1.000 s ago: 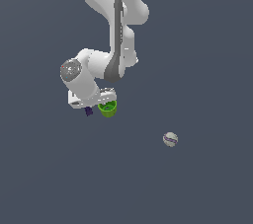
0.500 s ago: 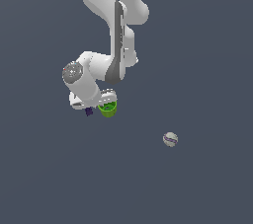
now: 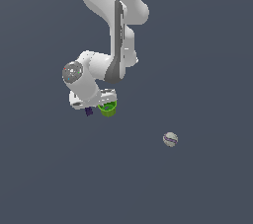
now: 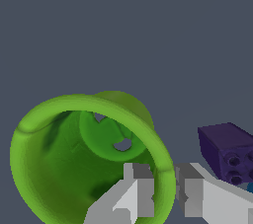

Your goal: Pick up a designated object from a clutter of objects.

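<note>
The bright green cup (image 3: 108,109) sits under my hand in the exterior view. In the wrist view the cup (image 4: 74,168) fills the near field, rim toward the camera, darker inside. My gripper (image 4: 164,181) straddles its rim: one finger (image 4: 138,188) is inside the cup and the other is outside, both pressed against the wall. In the exterior view the gripper (image 3: 105,103) is mostly hidden by the hand. The small dark purple block (image 4: 225,149) lies just beside the outer finger, apart from the cup; it also shows in the exterior view (image 3: 89,112).
The whitish ball with a purple stripe (image 3: 170,139) lies well off toward the exterior view's right, nearer the camera. A sliver of a tiny blue piece (image 4: 250,187) shows next to the purple block. The ground is plain dark grey.
The arm has barely shifted. The cup, block and ball stay where they were.
</note>
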Available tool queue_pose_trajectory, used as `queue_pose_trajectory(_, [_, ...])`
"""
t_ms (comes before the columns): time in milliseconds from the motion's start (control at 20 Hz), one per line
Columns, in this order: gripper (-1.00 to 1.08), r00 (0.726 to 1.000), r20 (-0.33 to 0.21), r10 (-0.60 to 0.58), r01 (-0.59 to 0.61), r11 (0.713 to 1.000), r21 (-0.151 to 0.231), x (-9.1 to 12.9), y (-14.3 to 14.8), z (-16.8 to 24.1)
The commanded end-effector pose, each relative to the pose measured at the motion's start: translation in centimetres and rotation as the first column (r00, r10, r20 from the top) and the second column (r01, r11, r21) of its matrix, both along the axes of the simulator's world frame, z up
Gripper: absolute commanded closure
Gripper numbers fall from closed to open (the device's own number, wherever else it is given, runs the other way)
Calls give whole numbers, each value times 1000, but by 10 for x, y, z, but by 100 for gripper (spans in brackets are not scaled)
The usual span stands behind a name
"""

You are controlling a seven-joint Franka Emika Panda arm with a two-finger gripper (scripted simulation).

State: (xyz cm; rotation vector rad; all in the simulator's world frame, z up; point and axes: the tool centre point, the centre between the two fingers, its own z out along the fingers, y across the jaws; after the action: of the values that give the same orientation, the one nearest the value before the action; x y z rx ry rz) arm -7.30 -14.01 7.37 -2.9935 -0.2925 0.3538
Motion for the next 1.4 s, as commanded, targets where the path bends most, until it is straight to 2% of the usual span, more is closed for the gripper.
queue_pose_trajectory(0, [108, 1000, 2, -1, 1, 1000, -1, 0, -1, 5])
queue_pose_trajectory(500, [108, 1000, 2, -1, 1, 1000, -1, 0, -7, 62])
queue_pose_trajectory(1350, [108, 1000, 1, -2, 2, 1000, -1, 1, -26, 236])
